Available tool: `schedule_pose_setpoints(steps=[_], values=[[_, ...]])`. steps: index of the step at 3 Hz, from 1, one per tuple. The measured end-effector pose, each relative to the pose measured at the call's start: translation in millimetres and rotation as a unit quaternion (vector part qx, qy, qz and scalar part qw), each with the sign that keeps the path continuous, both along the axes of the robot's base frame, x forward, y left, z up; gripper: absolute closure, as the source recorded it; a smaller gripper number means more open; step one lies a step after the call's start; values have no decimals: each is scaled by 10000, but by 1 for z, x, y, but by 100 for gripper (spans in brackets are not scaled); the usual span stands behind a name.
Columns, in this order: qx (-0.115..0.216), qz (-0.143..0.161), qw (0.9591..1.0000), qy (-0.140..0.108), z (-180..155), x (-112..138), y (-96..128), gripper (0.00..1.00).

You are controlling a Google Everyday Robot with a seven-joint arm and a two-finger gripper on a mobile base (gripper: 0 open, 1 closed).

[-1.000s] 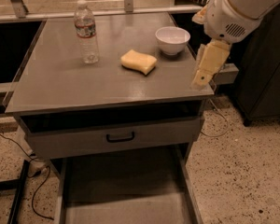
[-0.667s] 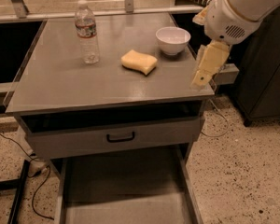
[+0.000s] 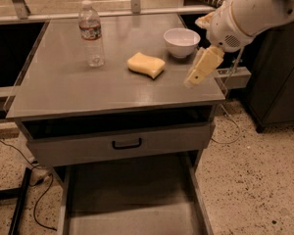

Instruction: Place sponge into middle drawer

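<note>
The soft pale-yellow foam sponge [image 3: 146, 65] lies flat near the middle of the grey metal cabinet top [image 3: 78, 89], apart from everything else. The cream two-finger gripper [image 3: 202, 67] hangs at the sponge's 3 o'clock, over the top's right edge, holding nothing; it is fully open. A white round bowl [image 3: 181, 40] stands at the sponge's 2 o'clock and a clear plastic water bottle [image 3: 91, 33] at 10 o'clock. At 6 o'clock, the wide grey metal middle drawer [image 3: 132, 199] is pulled out below a grey drawer front with a black handle [image 3: 78, 148].

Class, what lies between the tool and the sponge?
Only bare tabletop, in the camera view: the tool hangs over the table's right edge, right of the sponge.
</note>
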State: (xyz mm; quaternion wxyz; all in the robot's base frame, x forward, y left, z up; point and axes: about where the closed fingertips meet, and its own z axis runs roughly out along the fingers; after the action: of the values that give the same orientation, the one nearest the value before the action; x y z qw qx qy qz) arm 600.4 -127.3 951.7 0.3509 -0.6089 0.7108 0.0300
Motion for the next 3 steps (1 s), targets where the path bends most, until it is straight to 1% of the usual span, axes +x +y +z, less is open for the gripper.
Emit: schedule_pose_setpoints(steps=[1,2,3], values=[[617,15,9981,23,-19,38,17,0],[1029,20,9942,300,-45,60,36,0],[1259,-4,9899,650,-71,77,53,0]])
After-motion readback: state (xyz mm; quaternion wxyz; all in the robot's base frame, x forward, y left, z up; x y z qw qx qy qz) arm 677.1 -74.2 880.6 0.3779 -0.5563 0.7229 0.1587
